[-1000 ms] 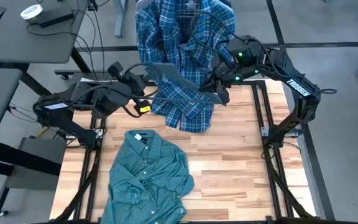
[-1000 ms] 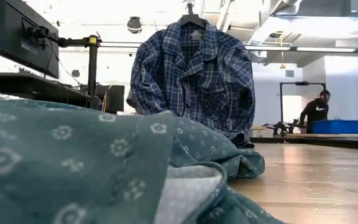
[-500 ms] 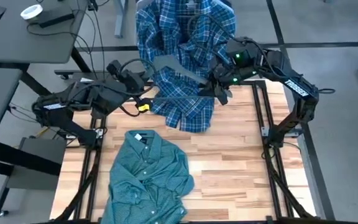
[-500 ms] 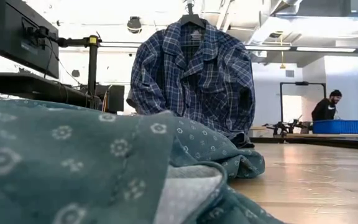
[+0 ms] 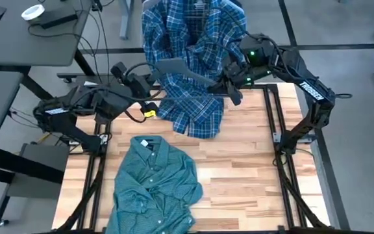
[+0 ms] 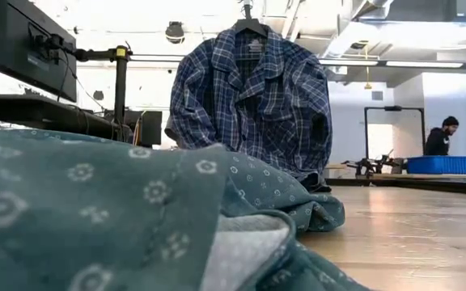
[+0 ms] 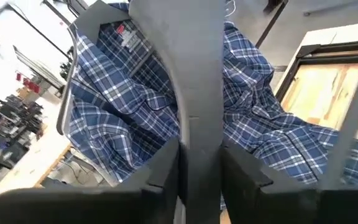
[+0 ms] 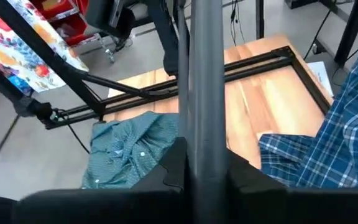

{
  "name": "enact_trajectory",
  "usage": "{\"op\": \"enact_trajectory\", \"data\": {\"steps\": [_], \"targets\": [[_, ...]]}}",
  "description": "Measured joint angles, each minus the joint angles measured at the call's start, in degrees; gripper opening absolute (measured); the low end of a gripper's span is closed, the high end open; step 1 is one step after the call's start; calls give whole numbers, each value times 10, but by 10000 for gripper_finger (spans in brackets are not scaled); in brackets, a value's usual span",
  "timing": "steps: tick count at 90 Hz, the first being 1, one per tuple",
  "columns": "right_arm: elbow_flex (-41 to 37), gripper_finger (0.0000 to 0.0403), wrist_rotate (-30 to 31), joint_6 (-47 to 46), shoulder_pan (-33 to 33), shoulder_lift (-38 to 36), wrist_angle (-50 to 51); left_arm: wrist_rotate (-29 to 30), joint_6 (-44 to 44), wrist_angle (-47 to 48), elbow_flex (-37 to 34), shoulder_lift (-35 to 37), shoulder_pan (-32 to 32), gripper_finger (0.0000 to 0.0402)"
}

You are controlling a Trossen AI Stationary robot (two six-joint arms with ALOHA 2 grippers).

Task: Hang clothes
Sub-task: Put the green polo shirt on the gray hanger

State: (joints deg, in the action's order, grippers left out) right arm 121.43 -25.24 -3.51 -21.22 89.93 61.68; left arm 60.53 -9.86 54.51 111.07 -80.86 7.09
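A blue-white plaid shirt point(image 6: 249, 105) hangs from a dark hanger point(image 6: 249, 26) at the table's far edge, and its lower part point(image 5: 193, 117) lies on the wood. A green flower-print shirt point(image 5: 154, 185) lies crumpled at the near left and fills the low view's front point(image 6: 95, 210). A flat grey hanger point(image 5: 190, 75) hangs in the air in front of the plaid shirt. My left gripper point(image 5: 149, 83) is shut on its left end. My right gripper point(image 5: 229, 88) is shut on its right end. My left gripper pinches one end of the grey hanger point(image 7: 199, 134) between its two fingers, coming from the table's left. The hanger's arm runs on past the fingers and curves away, clear of the table. My right gripper pinches the hanger's other arm point(image 8: 205, 130) between its two fingers, from the table's right. The grey bar runs straight out past the fingers, clear of the table.
Black frame rails point(image 5: 274, 110) run along the table's left and right sides. A grey desk with a tape roll point(image 5: 32, 12) stands beyond the far left. A person point(image 6: 442, 136) stands by a blue bin point(image 6: 442, 164) far back in the room. Bare wood point(image 5: 245, 169) shows at the near right.
Both grippers have carried the grey hanger a little toward the table's far edge, over the plaid shirt. The hanger has stayed held at both ends. Both shirts have kept still. The person in the room has walked to the right.
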Motion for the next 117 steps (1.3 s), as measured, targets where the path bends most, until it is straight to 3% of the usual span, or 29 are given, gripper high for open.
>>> {"op": "enact_trajectory", "data": {"steps": [12, 22, 46, 58, 76, 100, 117], "targets": [[0, 22, -2, 15, -15, 0, 31, -6, 64, 22, 0, 0, 0, 182], [0, 22, 11, 33, -31, 0, 94, -51, 197, 99, 0, 2, 0, 211], [-2, 22, 34, 73, -73, 0, 152, -153, 578, 345, -18, -7, -2, 213], [-9, 22, 33, 94, -86, 1, 192, -239, 703, 335, -98, 9, -5, 208], [-29, 22, -2, 111, -87, 1, 175, -348, 775, 324, -249, 19, -7, 202], [-183, 22, -44, 104, -92, 0, 96, -460, 816, 231, -409, 54, -13, 201], [-264, 22, -52, 98, -92, 0, 34, -476, 877, 161, -509, 103, -45, 200]]}}
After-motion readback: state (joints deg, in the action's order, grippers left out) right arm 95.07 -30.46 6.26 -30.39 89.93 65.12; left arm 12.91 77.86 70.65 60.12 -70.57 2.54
